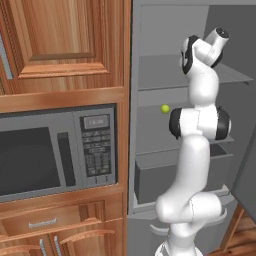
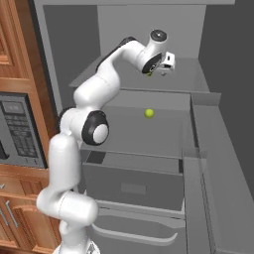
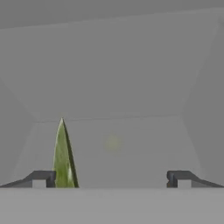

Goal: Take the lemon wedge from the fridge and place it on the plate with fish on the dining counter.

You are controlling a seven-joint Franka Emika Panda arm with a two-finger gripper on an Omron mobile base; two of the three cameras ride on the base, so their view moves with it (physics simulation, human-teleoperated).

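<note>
Now I have the tool [image 3: 111, 179] reaching into the fridge [image 2: 198, 74], jaws wide open; the lemon wedge [image 3: 64, 155] stands by its left finger at the hand view's lower left. Next: center, then close.

Open hand [image 3: 111, 178]; lemon wedge [image 3: 64, 157] upright just inside one fingertip [image 3: 41, 178]

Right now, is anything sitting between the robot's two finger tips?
In the hand view, the lemon wedge stands on edge just inside one finger tip of the open gripper; otherwise bare fridge shelf.
</note>
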